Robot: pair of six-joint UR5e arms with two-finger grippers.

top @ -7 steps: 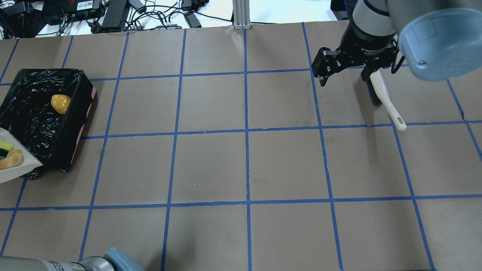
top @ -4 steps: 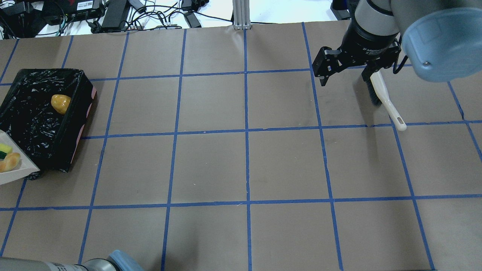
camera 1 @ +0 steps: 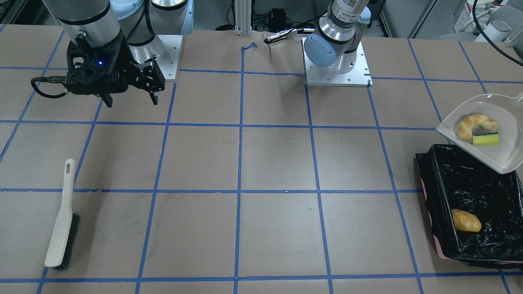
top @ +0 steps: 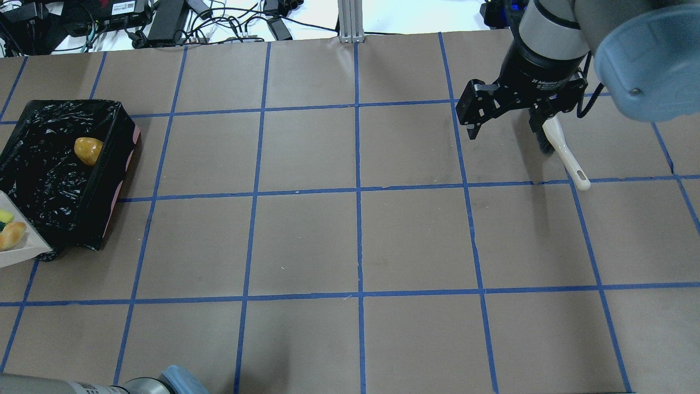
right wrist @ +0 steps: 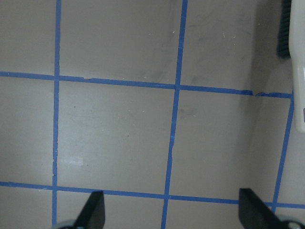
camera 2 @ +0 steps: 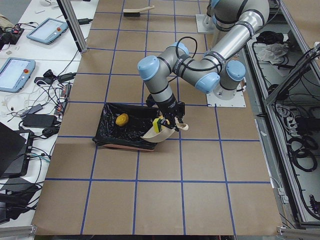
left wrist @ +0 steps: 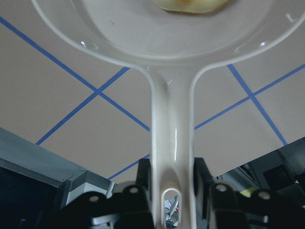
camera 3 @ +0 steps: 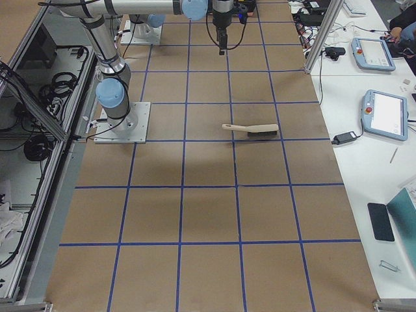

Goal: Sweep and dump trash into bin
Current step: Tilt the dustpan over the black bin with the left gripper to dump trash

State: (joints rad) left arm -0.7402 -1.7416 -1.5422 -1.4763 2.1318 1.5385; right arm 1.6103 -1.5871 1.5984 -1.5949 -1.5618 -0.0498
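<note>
The bin is a box lined with black plastic, at the table's left end in the overhead view. The golden-brown roll lies inside it. My left gripper is shut on the handle of the cream-white dustpan, held tilted over the bin's near end. The pale croissant and the yellow sponge lie in the pan. My right gripper is open and empty, above the table near the brush.
The white-handled brush lies flat on the table at the right end, just under my right gripper. Blue tape lines grid the brown table. Cables and devices lie beyond the far edge.
The dustpan has drawn back toward the overhead view's left edge, still carrying the croissant and sponge. My right gripper has shifted slightly away from the far edge, still open.
</note>
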